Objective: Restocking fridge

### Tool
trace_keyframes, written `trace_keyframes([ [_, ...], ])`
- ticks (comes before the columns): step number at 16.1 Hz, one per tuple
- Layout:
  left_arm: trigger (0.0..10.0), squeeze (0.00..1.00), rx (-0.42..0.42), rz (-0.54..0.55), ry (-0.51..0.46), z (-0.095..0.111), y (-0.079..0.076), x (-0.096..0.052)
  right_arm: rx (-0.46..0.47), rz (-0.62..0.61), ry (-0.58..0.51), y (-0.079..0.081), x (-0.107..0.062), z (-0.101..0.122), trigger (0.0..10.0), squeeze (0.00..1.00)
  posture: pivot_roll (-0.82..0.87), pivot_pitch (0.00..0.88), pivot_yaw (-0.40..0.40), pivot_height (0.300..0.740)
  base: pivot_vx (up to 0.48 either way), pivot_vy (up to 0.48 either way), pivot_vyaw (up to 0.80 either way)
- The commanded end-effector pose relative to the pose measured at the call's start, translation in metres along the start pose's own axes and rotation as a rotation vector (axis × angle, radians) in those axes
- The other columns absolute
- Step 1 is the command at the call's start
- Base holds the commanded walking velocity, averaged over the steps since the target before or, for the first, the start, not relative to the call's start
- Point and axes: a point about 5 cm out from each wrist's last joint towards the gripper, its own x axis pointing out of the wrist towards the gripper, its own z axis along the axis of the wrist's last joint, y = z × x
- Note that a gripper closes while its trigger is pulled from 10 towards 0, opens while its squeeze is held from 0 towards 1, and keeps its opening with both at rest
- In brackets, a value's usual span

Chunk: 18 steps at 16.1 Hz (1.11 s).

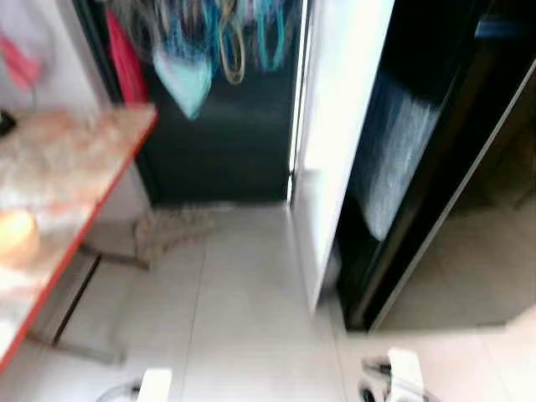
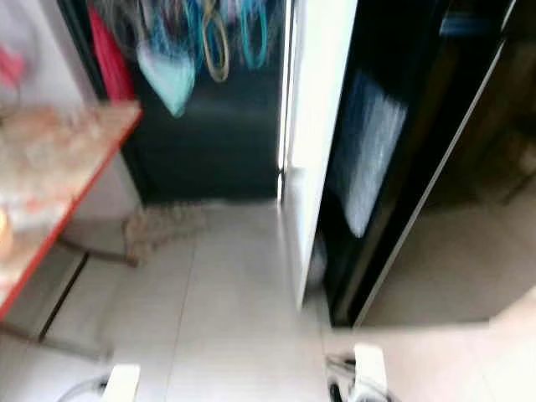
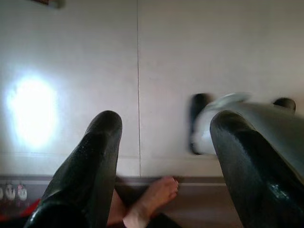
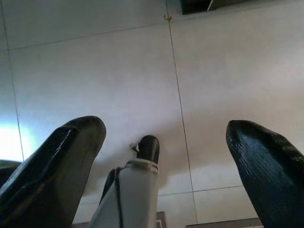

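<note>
Walking toward fridge [image 1: 335,151], door ajar beyond counter's [image 1: 75,167] far corner. Left claw [image 3: 161,156] wide, empty, over floor [image 1: 243,318]; right claw [image 4: 161,166] likewise. Orange item [image 1: 17,237] near counter's near edge. Next, probably: fetch stock, approach door.

A table [image 1: 59,159] stands on the left, with a round thing [image 1: 15,236] on its near part. The fridge [image 1: 402,167] stands on the right, its door [image 1: 335,126] shut. Hanging things [image 1: 209,42] lie behind, the floor [image 1: 243,318] between.
</note>
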Motion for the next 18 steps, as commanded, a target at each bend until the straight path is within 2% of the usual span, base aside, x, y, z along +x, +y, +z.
trace_keyframes([
  [1,10.0,0.00,0.000,0.023,0.005,-0.0014,0.0075,-0.0005,0.003,0.015,-0.015,0.0070,0.0013,0.0056,10.0,0.00,0.10,0.000,-0.046,0.740,0.000,0.000,0.00],
  [9,10.0,0.00,-0.025,0.020,-0.009,0.0012,0.0060,-0.0003,-0.039,0.019,-0.018,0.0059,0.0012,0.0097,10.0,0.00,0.10,0.000,-0.052,0.740,0.000,0.000,0.00],
  [17,10.0,0.00,-0.048,0.017,-0.020,0.0008,0.0051,-0.0004,-0.051,0.022,-0.017,0.0053,0.0010,0.0090,10.0,0.00,0.10,0.000,-0.055,0.740,0.000,0.000,0.72],
  [18,10.0,0.00,-0.046,0.017,-0.020,0.0007,0.0051,-0.0004,-0.030,0.021,-0.013,0.0054,0.0010,0.0080,10.0,0.00,0.10,0.000,-0.055,0.740,0.000,0.000,0.00],
])
